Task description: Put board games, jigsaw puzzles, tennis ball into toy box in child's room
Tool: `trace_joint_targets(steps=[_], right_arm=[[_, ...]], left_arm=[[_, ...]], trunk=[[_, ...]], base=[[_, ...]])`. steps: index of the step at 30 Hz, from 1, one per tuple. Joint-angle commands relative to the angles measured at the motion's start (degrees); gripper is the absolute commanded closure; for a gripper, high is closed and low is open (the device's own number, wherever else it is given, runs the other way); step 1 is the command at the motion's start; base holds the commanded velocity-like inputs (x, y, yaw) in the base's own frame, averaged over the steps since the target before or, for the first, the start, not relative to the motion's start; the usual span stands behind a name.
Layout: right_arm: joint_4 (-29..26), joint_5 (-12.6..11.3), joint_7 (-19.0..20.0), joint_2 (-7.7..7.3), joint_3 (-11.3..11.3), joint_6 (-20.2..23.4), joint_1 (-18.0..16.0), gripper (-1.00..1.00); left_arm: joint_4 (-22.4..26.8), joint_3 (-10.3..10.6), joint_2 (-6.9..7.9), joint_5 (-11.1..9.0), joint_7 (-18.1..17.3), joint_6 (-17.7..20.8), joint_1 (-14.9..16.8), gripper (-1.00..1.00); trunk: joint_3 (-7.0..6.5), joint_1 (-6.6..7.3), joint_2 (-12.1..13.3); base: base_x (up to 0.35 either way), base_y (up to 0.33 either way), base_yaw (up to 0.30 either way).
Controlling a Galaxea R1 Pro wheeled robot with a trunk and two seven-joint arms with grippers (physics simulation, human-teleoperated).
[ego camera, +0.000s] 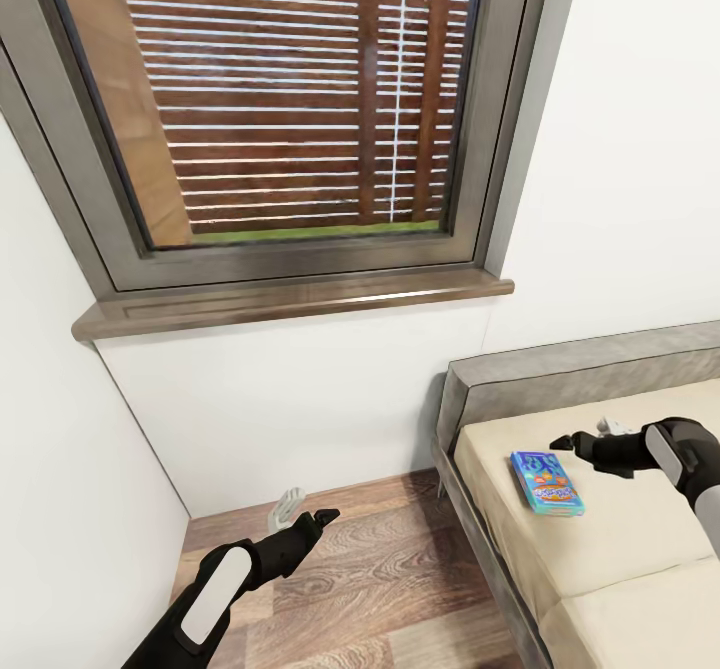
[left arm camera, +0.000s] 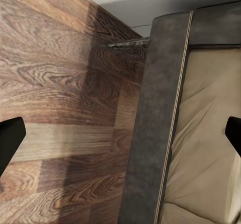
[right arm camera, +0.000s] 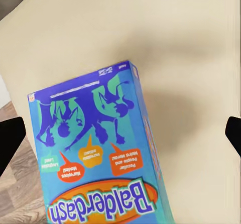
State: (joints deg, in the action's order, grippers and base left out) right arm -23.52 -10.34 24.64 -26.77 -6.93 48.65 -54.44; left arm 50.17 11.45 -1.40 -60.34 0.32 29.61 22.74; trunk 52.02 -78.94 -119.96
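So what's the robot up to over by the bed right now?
The right gripper hovers open just above a blue board game lying flat on the bed, near the grey headboard; nothing is gripped yet. The left gripper hangs open and empty over the wood floor beside the bed, under the window.

dark-framed window point(ego camera: 300, 99), brown slatted fence point(ego camera: 300, 139)

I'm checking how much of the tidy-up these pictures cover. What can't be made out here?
- Blue printed game box on the beige mattress: its lower edge is cut off by the right wrist picture's border.
- Bed: the head view's right and bottom edges cut it off, so any second game cannot be confirmed.
- Right gripper: its fingers overlap in the head view, so their spread is unclear.
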Motion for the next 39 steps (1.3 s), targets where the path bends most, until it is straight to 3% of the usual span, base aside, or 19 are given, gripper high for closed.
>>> trace_joint_targets(steps=[1,16,39], right_arm=[[0.0,-0.1,0.1,0.01,-0.3,0.4,0.0,-1.00],[0.2,0.1,0.3,-0.12,0.2,5.7,0.1,-1.00],[0.4,0.3,0.4,0.95,0.3,6.5,0.6,-1.00]], left_arm=[[0.0,0.0,0.00,-0.2,0.0,0.2,0.0,-1.00],[0.0,0.0,0.06,-0.2,0.0,0.2,0.0,-1.00],[0.0,0.0,0.07,-0.2,0.0,0.2,0.0,-1.00]], trunk=[[0.05,0.01,0.0],[0.05,0.01,0.0],[0.05,0.01,0.0]], base=[[0.000,0.000,0.000],[0.000,0.000,0.000],[0.000,0.000,0.000]])
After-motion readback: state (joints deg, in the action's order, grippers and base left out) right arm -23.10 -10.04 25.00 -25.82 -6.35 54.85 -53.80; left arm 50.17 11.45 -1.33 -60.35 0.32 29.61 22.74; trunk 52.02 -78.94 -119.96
